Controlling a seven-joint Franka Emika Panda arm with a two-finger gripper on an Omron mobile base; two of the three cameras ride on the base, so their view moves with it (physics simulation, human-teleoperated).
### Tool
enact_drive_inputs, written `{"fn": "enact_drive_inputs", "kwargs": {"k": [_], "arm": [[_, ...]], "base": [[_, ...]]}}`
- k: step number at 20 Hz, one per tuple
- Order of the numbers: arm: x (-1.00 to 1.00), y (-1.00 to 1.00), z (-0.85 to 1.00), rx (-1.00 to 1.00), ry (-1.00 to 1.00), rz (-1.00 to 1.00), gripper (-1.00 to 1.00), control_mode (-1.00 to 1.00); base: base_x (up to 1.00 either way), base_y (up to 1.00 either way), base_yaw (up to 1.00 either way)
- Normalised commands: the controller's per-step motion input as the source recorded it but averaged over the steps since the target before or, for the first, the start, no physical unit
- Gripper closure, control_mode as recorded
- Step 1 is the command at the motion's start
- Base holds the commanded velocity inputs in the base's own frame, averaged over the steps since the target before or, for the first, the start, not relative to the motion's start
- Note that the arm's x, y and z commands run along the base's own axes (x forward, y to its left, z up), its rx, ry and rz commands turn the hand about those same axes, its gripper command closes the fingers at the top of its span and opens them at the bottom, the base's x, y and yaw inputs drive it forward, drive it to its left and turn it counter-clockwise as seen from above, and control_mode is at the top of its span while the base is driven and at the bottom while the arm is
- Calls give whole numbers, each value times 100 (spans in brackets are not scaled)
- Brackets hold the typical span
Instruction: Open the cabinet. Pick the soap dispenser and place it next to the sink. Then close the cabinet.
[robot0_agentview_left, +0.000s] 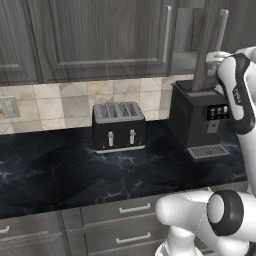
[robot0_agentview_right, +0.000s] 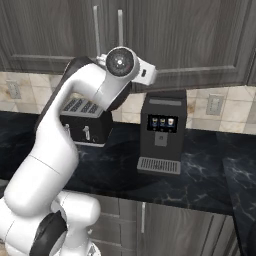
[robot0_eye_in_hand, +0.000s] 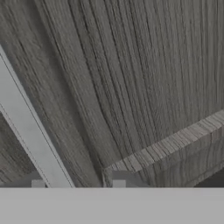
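Dark wood-grain fronts run across the top of the left base view: the cabinet (robot0_agentview_left: 105, 40) hangs over a black marble counter (robot0_agentview_left: 60, 170), and its right door (robot0_agentview_left: 207, 47) at 1 o'clock stands swung partly out above the coffee machine (robot0_agentview_left: 200, 120), with the toaster (robot0_agentview_left: 119, 126) toward 9 o'clock of that. From the right base view, the arm's wrist (robot0_agentview_right: 122, 64) sits at 11 o'clock, just below the silver bar handles (robot0_agentview_right: 120, 27). Up close in the hand view, a pale handle (robot0_eye_in_hand: 30, 131) slants from 9 toward 6 o'clock against grain, and the claw (robot0_eye_in_hand: 78, 186) seems narrowed around its foot, though I cannot tell for certain. If the fingers ride off that bar mid-swing, the door could stall half open, blocking the reach for a soap dispenser hidden inside.
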Motion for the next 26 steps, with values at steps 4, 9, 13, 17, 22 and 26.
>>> {"fn": "enact_drive_inputs", "kwargs": {"k": [4,9,13,17,22,26], "arm": [[-89,-90,-11,0,0,0,100,-100],[-82,-93,-13,0,0,0,100,-100],[-76,-86,-8,0,0,0,100,-100],[-59,-80,-8,0,0,0,100,-100],[-5,-23,0,0,0,0,-100,-100],[0,0,0,0,0,0,-100,-100]], "base": [[0,0,0],[0,0,0],[0,0,0],[0,0,0],[0,0,0],[0,0,0]]}}
